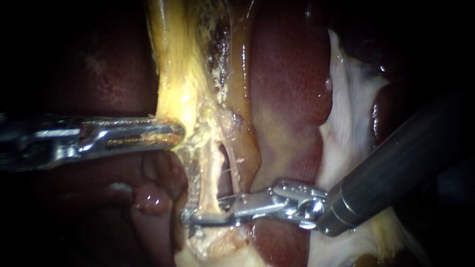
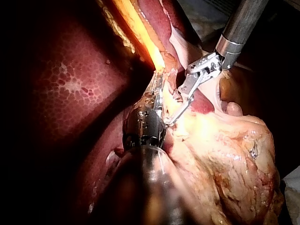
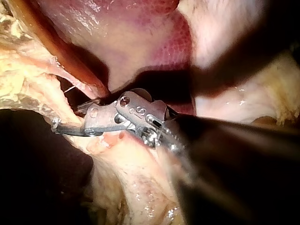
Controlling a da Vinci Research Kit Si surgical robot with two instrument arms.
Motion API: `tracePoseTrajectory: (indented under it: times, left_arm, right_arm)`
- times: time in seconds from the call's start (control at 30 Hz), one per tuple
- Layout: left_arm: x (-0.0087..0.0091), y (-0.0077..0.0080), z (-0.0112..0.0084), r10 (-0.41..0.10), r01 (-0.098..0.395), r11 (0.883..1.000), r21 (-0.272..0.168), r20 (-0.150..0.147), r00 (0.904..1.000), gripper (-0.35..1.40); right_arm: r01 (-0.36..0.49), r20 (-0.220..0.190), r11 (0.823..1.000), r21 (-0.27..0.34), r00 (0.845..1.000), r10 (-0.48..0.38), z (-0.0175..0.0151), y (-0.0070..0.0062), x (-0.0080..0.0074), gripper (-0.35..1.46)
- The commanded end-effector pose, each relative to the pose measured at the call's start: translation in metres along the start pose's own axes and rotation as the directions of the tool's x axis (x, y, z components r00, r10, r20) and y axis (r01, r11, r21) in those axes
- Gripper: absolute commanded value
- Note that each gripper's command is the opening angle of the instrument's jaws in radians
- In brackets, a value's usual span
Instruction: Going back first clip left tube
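In the endoscope view the pale left tube (image 1: pixel 212 170) runs down from the yellow gallbladder tissue (image 1: pixel 178 74). A thinner brownish tube (image 1: pixel 230 160) lies just to its right across a small window. My right instrument (image 1: pixel 203 210) (image 3: pixel 65 123) reaches in from the right. Its slim jaws stand open, one on each side of the left tube's lower end. I cannot tell a clip apart from the metal jaws. My left instrument (image 1: pixel 173 134) (image 2: pixel 158 86) comes in level from the left, shut on the yellow gallbladder tissue above the tubes.
The dark red liver (image 1: pixel 289 89) fills the middle and right behind the tubes. White fatty tissue (image 1: pixel 351 123) lies beside the right instrument's dark shaft (image 1: pixel 396 168). Lumpy yellow fat (image 2: pixel 234 159) spreads beside the left instrument. Reddish folds (image 1: pixel 153 198) sit under the left jaws.
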Motion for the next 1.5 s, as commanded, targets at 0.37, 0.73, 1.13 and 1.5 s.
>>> tracePoseTrajectory:
  times: [0.37,0.73,1.13,1.5]
  left_arm:
    - [0.0,0.0,0.0,0.0,0.0,1.0,0.001,0.001,1.0,-0.35]
    - [0.0001,0.0,0.0,0.001,-0.001,1.0,0.001,0.001,1.0,-0.35]
    - [0.0001,0.0001,-0.0001,0.001,-0.001,1.0,0.001,0.0,1.0,-0.35]
    - [0.0002,0.0002,-0.0001,0.002,-0.002,1.0,0.002,0.0,1.0,-0.35]
  right_arm:
    - [-0.146,-0.001,0.989,-0.008,0.989,0.146,-0.0003,0.0,-0.0001,-0.35]
    - [-0.127,-0.038,0.992,0.0,0.991,0.127,-0.001,-0.0003,0.0003,0.58]
    - [0.15,-0.078,0.988,-0.045,0.985,-0.153,-0.005,-0.0004,0.0012,0.6]
    - [0.279,-0.091,0.956,-0.095,0.954,-0.287,-0.0117,-0.0021,0.0041,0.6]
